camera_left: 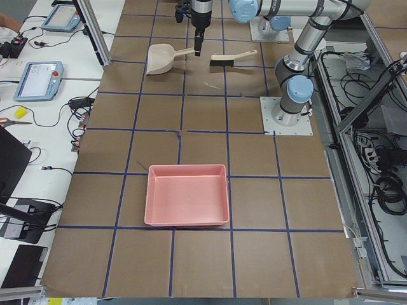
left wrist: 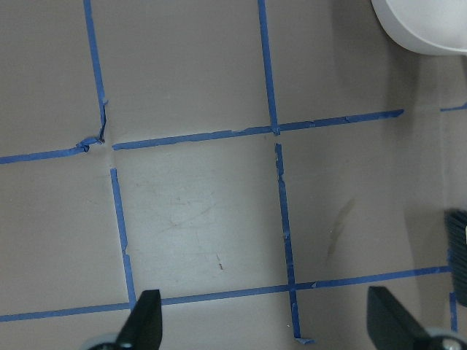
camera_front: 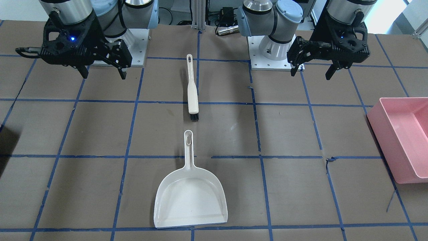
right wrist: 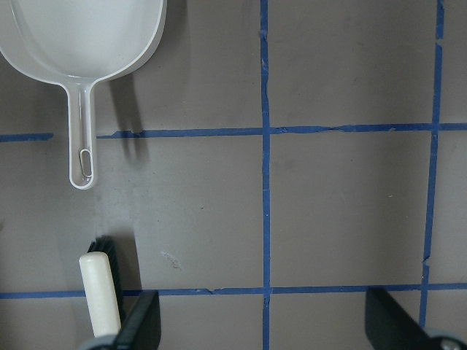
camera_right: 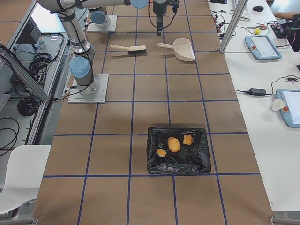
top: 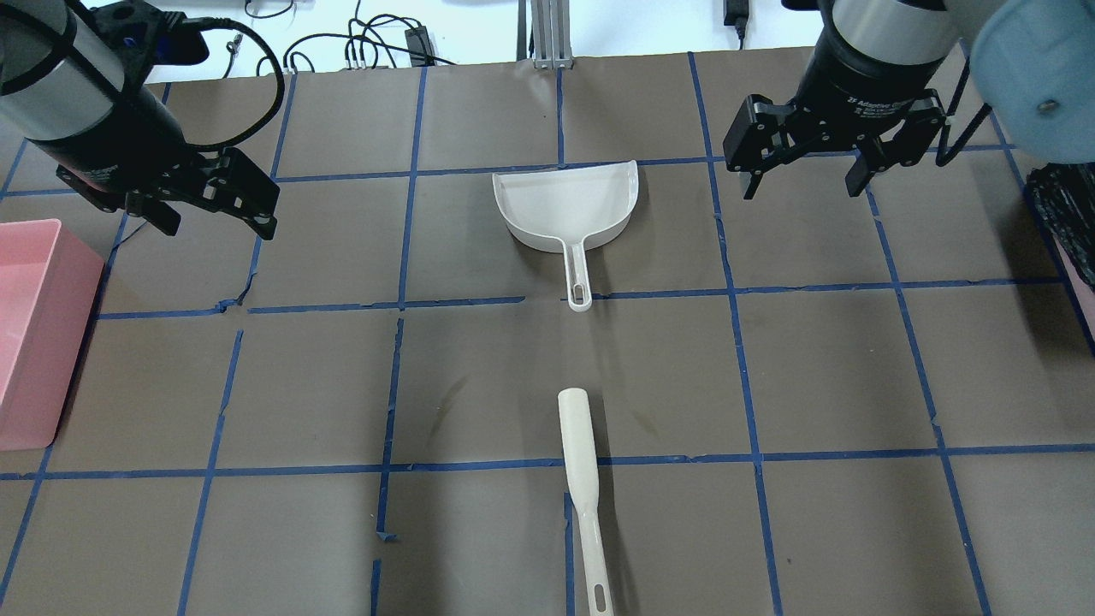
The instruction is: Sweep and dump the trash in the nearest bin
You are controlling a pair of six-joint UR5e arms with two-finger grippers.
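The trash, a round tan-brown lump [camera_right: 174, 144] and two smaller yellow-orange chunks [camera_right: 187, 139] [camera_right: 161, 152], lies inside the black-lined bin [camera_right: 157, 164] in the exterior right view. The white dustpan [camera_front: 190, 197] [top: 565, 205] lies empty on the brown table, with the white brush [camera_front: 192, 90] [top: 580, 479] in line with its handle. My left gripper [top: 216, 227] [camera_front: 311, 73] hovers open and empty over the table, well to the left of the dustpan. My right gripper [top: 802, 188] [camera_front: 104, 75] hovers open and empty to the dustpan's right.
An empty pink bin [top: 34, 334] [camera_front: 401, 134] stands at the table's end on my left. The black-lined bin [top: 1065, 222] shows at the right edge of the overhead view. Blue tape lines grid the table. Tablets and cables lie on the operators' side bench.
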